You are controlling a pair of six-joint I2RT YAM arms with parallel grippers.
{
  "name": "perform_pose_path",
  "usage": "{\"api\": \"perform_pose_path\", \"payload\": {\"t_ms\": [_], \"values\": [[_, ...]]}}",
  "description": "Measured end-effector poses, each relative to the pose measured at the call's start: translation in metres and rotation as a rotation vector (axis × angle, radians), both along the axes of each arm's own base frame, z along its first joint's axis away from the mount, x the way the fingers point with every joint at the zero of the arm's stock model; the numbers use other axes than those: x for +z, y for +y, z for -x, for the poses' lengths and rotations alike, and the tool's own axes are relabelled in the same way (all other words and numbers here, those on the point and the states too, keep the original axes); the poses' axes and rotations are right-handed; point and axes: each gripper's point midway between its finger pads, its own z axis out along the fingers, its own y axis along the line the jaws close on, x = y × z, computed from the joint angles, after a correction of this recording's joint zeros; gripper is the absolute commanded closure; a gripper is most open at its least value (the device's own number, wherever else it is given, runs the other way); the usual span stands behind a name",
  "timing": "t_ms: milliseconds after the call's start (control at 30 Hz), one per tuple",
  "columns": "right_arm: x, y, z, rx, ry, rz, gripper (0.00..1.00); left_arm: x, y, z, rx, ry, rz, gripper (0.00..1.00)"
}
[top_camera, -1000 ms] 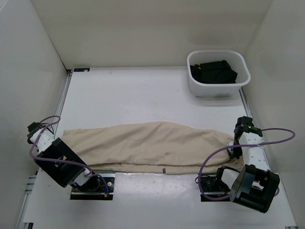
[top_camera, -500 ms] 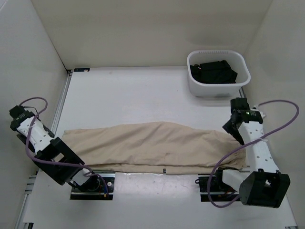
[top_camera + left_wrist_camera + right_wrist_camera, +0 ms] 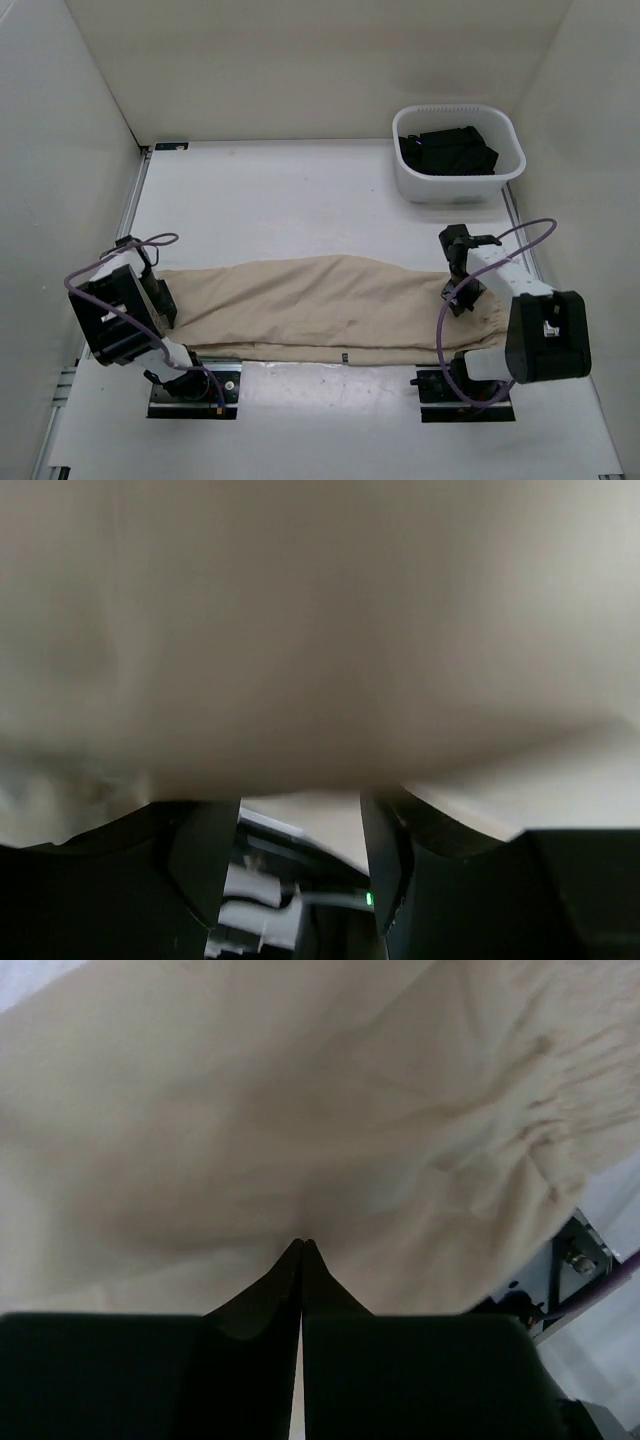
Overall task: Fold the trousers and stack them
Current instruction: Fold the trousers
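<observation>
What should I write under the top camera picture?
Left gripper and right gripper at opposite ends of beige trousers on the table; white basket behind.

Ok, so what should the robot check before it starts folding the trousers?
1. Long light beige cloth trousers lying flat on the white table: ok.
2. Left claw open at the trousers' left end: ok.
3. Right claw open, ready to grab: not ok. It is shut, tips against the cloth.
4. Cloth caught between either claw's fingers: not ok. Neither holds any.
5. Right arm's purple cable away from the cloth: not ok. It loops across the right end.
6. White plastic tub of dark clothes standing apart from the trousers: ok.
</observation>
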Motion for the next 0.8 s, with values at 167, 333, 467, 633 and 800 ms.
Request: {"api": "perform_pose_path", "payload": {"t_ms": [167, 333, 467, 633, 800], "values": [[-0.031, -0.002, -0.005, -0.039, 0.1, -0.038, 1.0, -0.007, 0.012, -0.018, -0.013, 0.008, -0.016, 0.38], [-0.031, -0.011, -0.017, -0.066, 0.194, -0.074, 1.0, -0.007, 0.02, -0.053, -0.049, -0.013, -0.015, 0.35], [-0.029, -0.021, -0.06, -0.054, 0.166, -0.07, 1.0, -0.006, 0.021, -0.089, -0.104, -0.041, -0.019, 0.34], [-0.02, -0.028, -0.15, 0.0, -0.035, -0.057, 1.0, -0.005, 0.02, -0.122, -0.156, -0.09, -0.047, 0.31], [-0.002, -0.026, -0.179, 0.074, -0.123, -0.075, 0.4, -0.004, 0.02, -0.127, -0.161, -0.1, -0.049, 0.3]]}}
